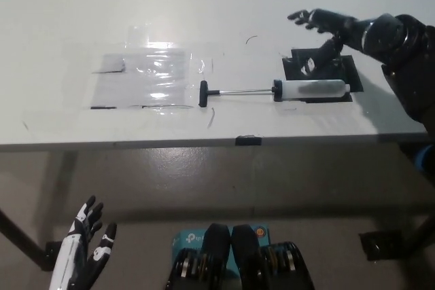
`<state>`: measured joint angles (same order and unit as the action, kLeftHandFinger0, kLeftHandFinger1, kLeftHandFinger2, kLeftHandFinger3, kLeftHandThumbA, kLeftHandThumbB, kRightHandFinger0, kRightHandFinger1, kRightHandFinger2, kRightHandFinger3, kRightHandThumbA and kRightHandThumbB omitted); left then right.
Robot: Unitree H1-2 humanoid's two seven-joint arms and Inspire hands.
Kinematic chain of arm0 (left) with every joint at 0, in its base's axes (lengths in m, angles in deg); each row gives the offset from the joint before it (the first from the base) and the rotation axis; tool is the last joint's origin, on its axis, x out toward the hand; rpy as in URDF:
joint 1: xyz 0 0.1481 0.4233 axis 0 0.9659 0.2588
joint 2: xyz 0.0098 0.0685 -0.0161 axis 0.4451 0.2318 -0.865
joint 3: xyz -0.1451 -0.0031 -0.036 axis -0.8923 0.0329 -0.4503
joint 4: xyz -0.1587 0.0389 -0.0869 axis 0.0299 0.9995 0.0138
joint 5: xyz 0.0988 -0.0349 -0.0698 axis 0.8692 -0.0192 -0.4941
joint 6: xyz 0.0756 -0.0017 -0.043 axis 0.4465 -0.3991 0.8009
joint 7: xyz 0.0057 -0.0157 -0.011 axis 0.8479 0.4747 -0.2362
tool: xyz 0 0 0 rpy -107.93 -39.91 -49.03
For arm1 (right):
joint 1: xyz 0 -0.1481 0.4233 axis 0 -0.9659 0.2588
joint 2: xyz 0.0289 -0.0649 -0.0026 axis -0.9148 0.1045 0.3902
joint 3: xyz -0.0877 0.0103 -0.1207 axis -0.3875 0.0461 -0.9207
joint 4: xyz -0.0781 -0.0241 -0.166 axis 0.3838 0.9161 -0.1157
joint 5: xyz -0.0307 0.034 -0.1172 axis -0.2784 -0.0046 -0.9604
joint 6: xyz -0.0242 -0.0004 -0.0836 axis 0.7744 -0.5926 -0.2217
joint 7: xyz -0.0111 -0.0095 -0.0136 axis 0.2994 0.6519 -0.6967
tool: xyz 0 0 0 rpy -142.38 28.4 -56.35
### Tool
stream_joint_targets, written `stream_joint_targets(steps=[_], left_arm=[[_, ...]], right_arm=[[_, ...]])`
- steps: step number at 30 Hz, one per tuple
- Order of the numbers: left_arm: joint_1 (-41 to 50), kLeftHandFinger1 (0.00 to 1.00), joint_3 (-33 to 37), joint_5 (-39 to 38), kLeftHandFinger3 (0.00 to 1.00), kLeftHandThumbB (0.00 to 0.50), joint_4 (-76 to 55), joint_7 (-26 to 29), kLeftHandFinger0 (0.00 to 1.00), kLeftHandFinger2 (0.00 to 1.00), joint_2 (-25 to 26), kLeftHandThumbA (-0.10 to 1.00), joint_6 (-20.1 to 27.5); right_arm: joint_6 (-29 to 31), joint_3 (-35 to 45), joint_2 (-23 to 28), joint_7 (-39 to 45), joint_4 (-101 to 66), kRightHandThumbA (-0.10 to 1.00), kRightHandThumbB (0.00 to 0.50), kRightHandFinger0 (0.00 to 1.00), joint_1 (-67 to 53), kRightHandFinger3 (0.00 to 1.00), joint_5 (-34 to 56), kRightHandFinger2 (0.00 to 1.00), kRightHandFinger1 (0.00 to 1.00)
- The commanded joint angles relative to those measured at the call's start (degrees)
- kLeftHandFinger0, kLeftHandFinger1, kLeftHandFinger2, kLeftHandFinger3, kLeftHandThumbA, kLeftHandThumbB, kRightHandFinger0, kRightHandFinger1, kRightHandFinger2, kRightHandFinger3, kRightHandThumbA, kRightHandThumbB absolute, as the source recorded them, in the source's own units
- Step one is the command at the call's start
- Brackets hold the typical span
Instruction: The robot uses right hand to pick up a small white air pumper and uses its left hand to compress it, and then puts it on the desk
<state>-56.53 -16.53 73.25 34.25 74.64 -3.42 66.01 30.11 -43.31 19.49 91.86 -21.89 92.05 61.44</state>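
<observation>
Left hand (87, 252): white, below the bench (61, 18) edge, fingers spread, empty. Air pumper (275, 90): lying flat on the bench, white barrel on a black pad (343, 73), handle leftward. Right hand (325, 26): black, beyond the pumper's barrel, fingers apart, holding nothing.

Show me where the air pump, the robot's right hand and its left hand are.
air pump (309, 89), head view, middle of the white barrel.
right hand (323, 28), head view, middle of the black hand above the desk.
left hand (85, 246), head view, middle of the white hand, lower left.
</observation>
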Motion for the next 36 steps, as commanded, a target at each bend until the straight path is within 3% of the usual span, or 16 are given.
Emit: stream_joint_targets(steps=[1, 5, 9, 16, 26, 28, 32, 36], left_arm=[[-0.5, 1.00, -0.4, 1.0, 1.00, 0.028, -1.2, 1.5, 1.00, 1.00, 0.2, 0.67, 2.1], [-0.5, 1.00, -0.2, 1.7, 1.00, 0.018, -1.0, 1.6, 1.00, 1.00, 0.3, 0.66, 2.7], [-0.7, 1.00, -0.6, 1.2, 1.00, 0.022, -1.4, 1.4, 1.00, 1.00, 0.3, 0.61, 2.0], [-1.5, 1.00, -0.8, 1.5, 1.00, 0.000, -1.3, 1.5, 1.00, 1.00, 0.3, 0.64, 2.6], [2.5, 1.00, -0.5, 0.7, 1.00, 0.012, -3.0, 0.4, 1.00, 1.00, 0.4, 0.66, 1.6], [2.4, 1.00, -0.6, 0.9, 1.00, 0.012, -3.0, 0.6, 1.00, 1.00, 0.4, 0.65, 1.9], [2.2, 1.00, -0.5, 1.7, 1.00, 0.004, -2.9, 1.0, 1.00, 1.00, 0.5, 0.62, 2.3], [1.4, 1.00, -0.7, 1.1, 1.00, 0.024, -3.1, 0.9, 1.00, 1.00, 0.6, 0.62, 1.8]], right_arm=[[1.8, 0.0, -0.2, 0.1, 2.2, 1.00, 0.488, 1.00, 4.2, 1.00, -2.0, 1.00, 1.00], [2.8, -1.5, -1.2, -1.3, 5.5, 1.00, 0.466, 1.00, 5.0, 1.00, -4.0, 1.00, 1.00], [2.5, -2.3, -2.3, -2.3, 8.3, 1.00, 0.491, 1.00, 6.1, 1.00, -5.3, 1.00, 1.00], [3.6, -3.3, -3.6, -3.6, 10.5, 1.00, 0.459, 1.00, 6.6, 1.00, -7.0, 1.00, 1.00], [2.8, -3.4, -6.3, -5.0, 10.4, 1.00, 0.471, 1.00, 3.4, 1.00, -8.5, 1.00, 1.00], [3.1, -3.2, -6.6, -5.2, 10.6, 1.00, 0.496, 1.00, 3.0, 1.00, -8.5, 1.00, 1.00], [3.9, -3.4, -6.9, -4.9, 11.9, 1.00, 0.478, 1.00, 2.8, 1.00, -8.8, 1.00, 1.00], [3.8, -3.0, -6.7, -4.9, 13.0, 1.00, 0.492, 1.00, 3.7, 1.00, -8.7, 1.00, 1.00]])
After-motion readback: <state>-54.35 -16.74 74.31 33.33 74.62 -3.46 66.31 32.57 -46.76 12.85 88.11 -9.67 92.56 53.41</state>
